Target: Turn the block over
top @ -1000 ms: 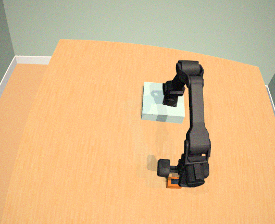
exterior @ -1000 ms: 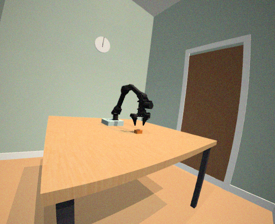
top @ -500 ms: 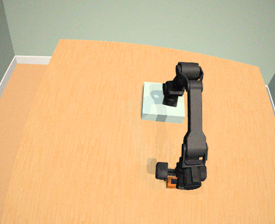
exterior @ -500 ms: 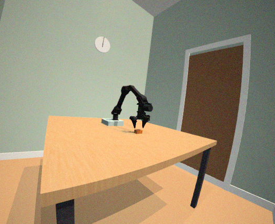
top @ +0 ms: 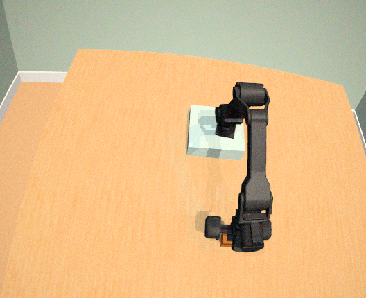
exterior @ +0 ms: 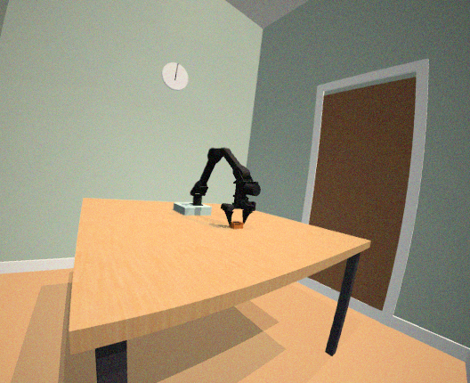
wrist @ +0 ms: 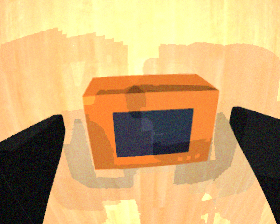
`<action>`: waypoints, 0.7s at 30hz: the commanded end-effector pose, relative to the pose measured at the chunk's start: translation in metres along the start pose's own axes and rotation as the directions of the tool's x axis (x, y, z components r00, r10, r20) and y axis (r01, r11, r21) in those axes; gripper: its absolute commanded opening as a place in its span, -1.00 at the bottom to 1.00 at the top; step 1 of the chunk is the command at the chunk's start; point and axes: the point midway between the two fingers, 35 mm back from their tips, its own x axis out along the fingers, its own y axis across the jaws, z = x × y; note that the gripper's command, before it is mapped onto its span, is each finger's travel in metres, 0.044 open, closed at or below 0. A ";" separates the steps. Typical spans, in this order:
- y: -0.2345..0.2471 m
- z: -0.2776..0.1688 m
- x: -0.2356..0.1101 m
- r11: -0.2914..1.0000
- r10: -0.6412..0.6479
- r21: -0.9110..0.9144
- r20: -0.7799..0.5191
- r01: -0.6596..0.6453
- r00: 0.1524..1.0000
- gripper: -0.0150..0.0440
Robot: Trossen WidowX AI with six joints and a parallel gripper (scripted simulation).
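An orange block (wrist: 151, 129) (exterior: 236, 224) (top: 224, 240) rests on the wooden table (top: 123, 173) (exterior: 158, 258). Its dark blue marked side faces up toward the wrist camera. My gripper (wrist: 151, 119) (exterior: 236, 219) is open and points down right over the block, one dark finger on each side of it and apart from it. Nothing is between the fingers but the block lying below them. In the top view the wrist hides most of the block.
The arm's pale grey base plate (top: 196, 138) (exterior: 182, 208) sits on the table behind the block. The table's right edge is far from the block. A door (exterior: 363, 187) and a wall clock (exterior: 175, 76) are in the room behind.
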 end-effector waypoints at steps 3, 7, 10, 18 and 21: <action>0.000 -0.002 0.008 1.000 0.002 -0.008 -0.009 -0.003 1.000 0.82; 0.000 -0.002 0.008 1.000 0.002 -0.008 -0.009 -0.003 1.000 0.47; 0.000 -0.002 0.008 1.000 0.002 -0.008 -0.009 -0.003 1.000 0.40; 0.000 -0.002 0.008 1.000 0.002 -0.008 -0.009 -0.003 1.000 0.22; 0.000 -0.002 0.008 1.000 0.002 -0.008 -0.009 -0.003 1.000 0.15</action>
